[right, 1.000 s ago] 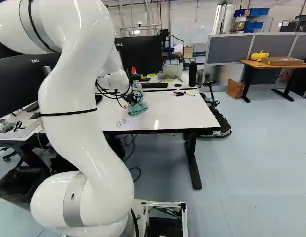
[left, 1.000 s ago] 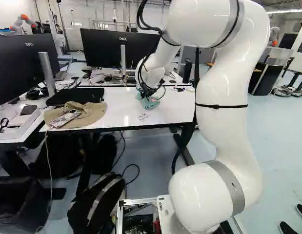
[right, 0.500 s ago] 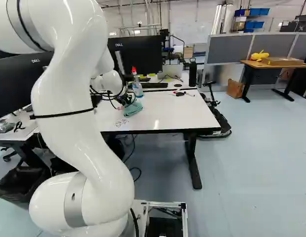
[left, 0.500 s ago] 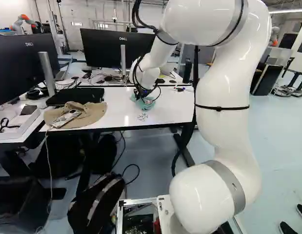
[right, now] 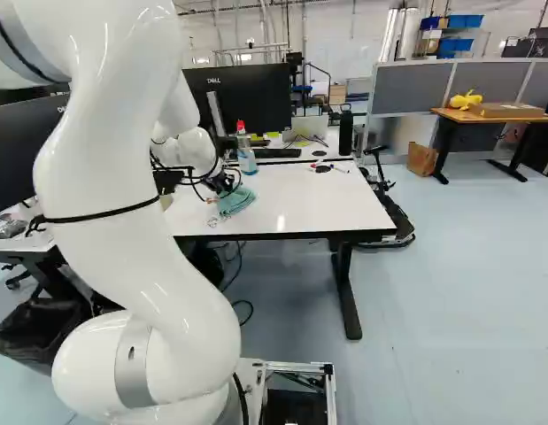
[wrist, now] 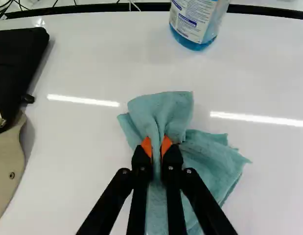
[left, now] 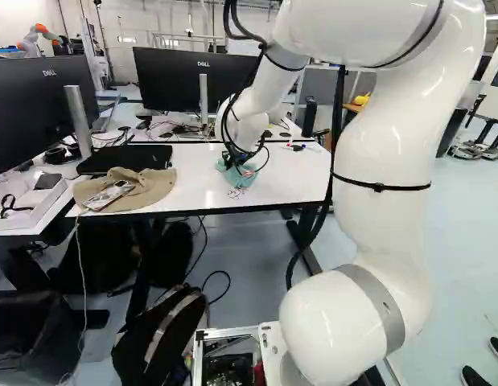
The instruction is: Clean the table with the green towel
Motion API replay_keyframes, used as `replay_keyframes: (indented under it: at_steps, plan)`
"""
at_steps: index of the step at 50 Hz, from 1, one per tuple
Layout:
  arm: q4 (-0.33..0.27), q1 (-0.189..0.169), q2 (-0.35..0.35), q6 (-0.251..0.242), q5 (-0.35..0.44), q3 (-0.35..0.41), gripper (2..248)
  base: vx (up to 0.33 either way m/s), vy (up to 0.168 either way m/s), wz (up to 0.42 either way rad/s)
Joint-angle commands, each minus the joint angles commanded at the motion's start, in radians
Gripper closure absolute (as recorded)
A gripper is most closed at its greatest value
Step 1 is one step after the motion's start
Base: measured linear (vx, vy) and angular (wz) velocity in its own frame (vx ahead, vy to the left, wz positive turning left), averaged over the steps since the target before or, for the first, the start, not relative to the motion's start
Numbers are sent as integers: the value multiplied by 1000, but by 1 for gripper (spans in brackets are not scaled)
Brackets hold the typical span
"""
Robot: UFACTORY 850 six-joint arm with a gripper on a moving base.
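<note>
The gripper [wrist: 156, 146] has carried the towel [wrist: 205, 159] closer to the scribble [left: 236, 194], now right beside it on the table. The fingers pinch its bunched middle, a sound hold; the cloth should be light, limp, apt to fold under.

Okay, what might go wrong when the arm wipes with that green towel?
The bottle stands upright ahead of the towel, so a forward stroke might tip it. The towel is bunched in the end effector, so it may miss some scribble. A wide stroke toward the cap could snag it and shift the phone on top.
</note>
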Motion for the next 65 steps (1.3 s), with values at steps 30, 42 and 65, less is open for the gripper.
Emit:
replay_keyframes:
  at_steps: [30,42,65]
  plan:
    - [0,-87,76,0,0,91,209,0,0,0]
    - [0,-126,98,0,0,116,209,0,0,0]
    - [0,-175,125,0,0,139,209,0,0,0]
